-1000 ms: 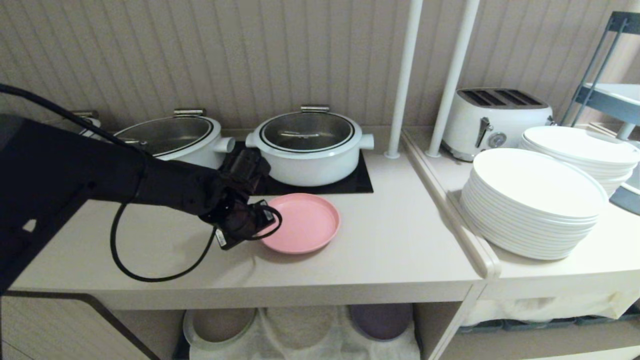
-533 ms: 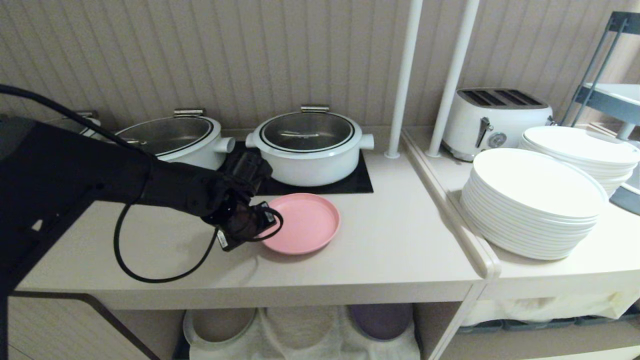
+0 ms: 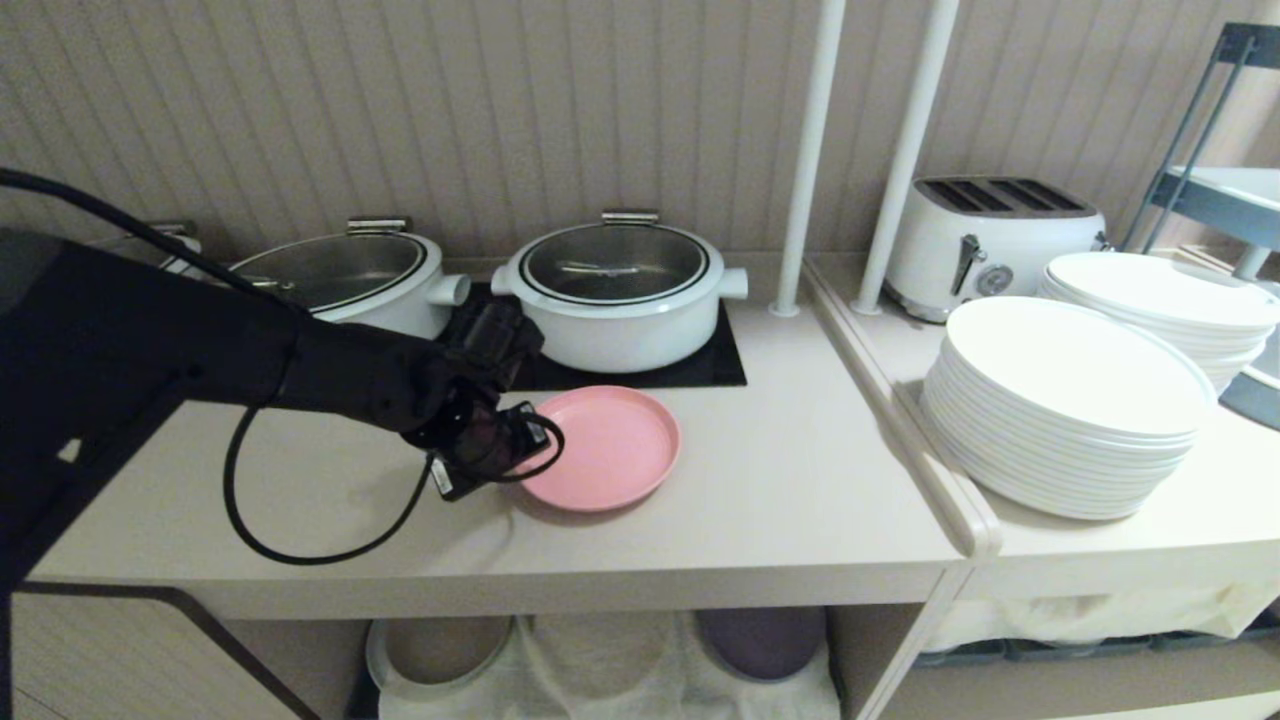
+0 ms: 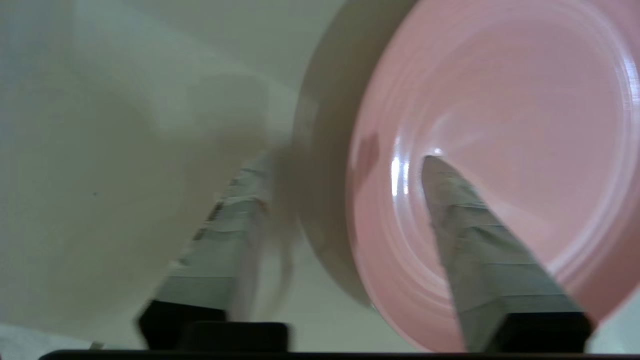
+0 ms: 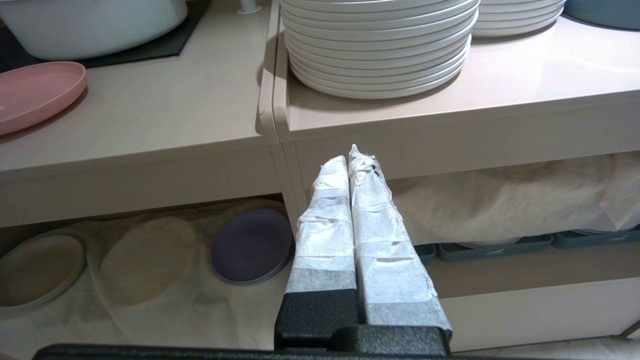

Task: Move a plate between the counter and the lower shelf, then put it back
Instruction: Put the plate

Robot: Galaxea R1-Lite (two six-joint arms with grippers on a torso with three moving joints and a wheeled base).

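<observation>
- The pink plate (image 3: 603, 448) lies flat on the counter (image 3: 780, 500), just in front of the black hob panel (image 3: 715, 362) and of the white pot (image 3: 618, 290) which stands on this panel.
- The left gripper (image 4: 345, 200) is at the plate's left edge, low over the counter. In the left wrist view its jaws stand apart: one taped finger (image 4: 480, 250) is over the inside of the plate, the other finger (image 4: 230, 235) is outside of the rim, over the counter. The rim passes between them, and the fingers do not press on it.
- From the head view the black left arm (image 3: 300, 370) reaches in from the left, and its cable (image 3: 300, 540) hangs in a loop over the counter.
- The right gripper (image 5: 352, 165) is in front of the cabinet, below the level of the counter, well apart from the plate. Its two taped fingers are pressed together and hold nothing.
- The lower shelf (image 5: 165, 300) is under the counter, with a white cloth over it. On the cloth lie a beige plate with a pale rim (image 5: 35, 270) and a purple plate (image 5: 250, 245); between them a round shape shows under the cloth.
- A second white pot (image 3: 350, 275) stands to the left of the first one.
- On the side ledge (image 3: 1200, 520) to the right there are two stacks of white plates (image 3: 1070, 400) and a white toaster (image 3: 985, 240).
</observation>
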